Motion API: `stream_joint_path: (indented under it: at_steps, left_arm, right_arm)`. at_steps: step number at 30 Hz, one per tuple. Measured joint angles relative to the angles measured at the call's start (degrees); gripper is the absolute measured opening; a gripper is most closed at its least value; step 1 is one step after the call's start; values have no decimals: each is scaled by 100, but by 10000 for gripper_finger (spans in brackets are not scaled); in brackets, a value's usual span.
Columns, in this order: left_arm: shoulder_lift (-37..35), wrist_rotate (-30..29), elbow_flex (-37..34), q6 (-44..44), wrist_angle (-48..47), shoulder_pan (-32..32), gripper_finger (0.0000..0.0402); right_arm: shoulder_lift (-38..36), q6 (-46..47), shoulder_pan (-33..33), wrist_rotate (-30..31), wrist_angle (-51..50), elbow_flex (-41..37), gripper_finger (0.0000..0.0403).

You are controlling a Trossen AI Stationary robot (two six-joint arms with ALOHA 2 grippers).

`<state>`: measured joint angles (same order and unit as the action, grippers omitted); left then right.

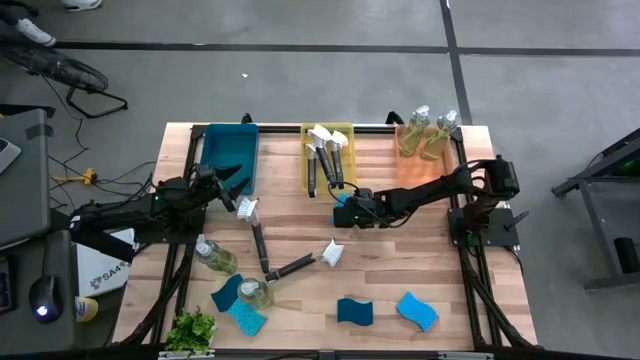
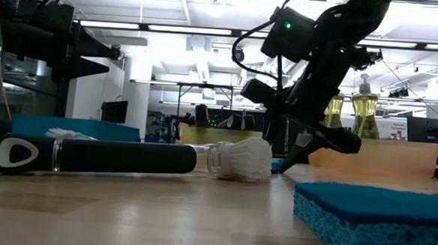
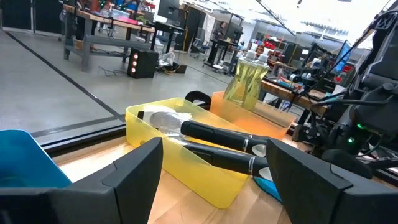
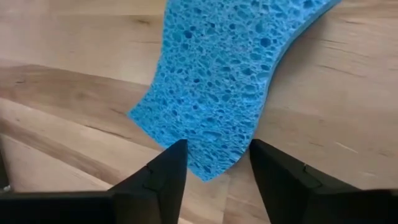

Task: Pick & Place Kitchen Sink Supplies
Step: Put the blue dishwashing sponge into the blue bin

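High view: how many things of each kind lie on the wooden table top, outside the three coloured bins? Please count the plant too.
Blue sponges: 5
Dish brushes: 2
Pump bottles: 2
Green plant: 1
Total: 10

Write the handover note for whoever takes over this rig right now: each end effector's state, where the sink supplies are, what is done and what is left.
Right end effector: down at the table centre, fingers straddling a blue sponge; grip not confirmed.
Left end effector: open, empty, by the blue bin.
Done: brushes in the yellow bin; two bottles in the orange bin.
Left: two brushes, two bottles and four more sponges on the table.
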<state>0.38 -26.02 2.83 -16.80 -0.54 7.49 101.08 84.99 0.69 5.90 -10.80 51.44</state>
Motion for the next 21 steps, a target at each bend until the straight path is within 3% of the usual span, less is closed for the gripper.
stream_joint_path:
  at_steps: [21]
  left_arm:
    - [-2, -9, -1, 0, 1, 0, 280]
  right_arm:
    - [50, 11, -7, -1, -89, -7, 38]
